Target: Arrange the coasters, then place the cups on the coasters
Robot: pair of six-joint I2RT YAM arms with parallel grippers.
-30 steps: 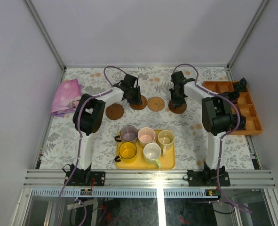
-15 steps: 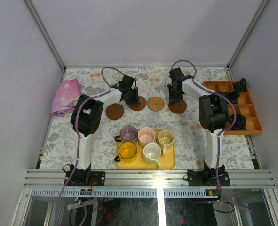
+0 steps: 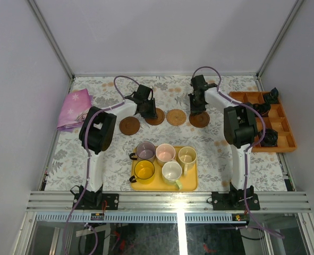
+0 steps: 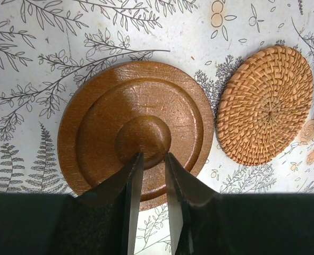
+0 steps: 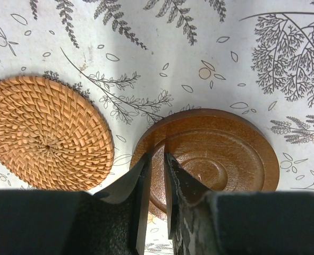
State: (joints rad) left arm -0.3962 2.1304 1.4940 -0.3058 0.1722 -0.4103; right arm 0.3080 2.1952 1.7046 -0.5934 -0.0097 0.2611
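Two reddish-brown wooden coasters lie on the floral cloth, one (image 3: 159, 118) (image 4: 138, 114) under my left gripper (image 3: 151, 111) (image 4: 152, 156), the other (image 3: 202, 121) (image 5: 220, 154) under my right gripper (image 3: 197, 112) (image 5: 157, 155). Each gripper's jaws stand a narrow gap apart with nothing between them. The left tips rest near its coaster's centre bump, the right tips on its coaster's left rim. A woven coaster (image 3: 175, 117) (image 4: 265, 103) (image 5: 45, 130) lies between them, and a further coaster (image 3: 129, 126) to the left. Several cups, among them yellow (image 3: 144, 170) and pink (image 3: 165, 154), stand on the yellow tray (image 3: 191, 186).
An orange compartment box (image 3: 287, 146) with small black parts sits at the right edge, close to the right arm. A pink cloth (image 3: 74, 109) lies at the far left. Cage posts rise at the far corners.
My right gripper has shifted slightly toward the far side and left, and its wooden coaster slid a little with it. The left gripper and its coaster barely moved.
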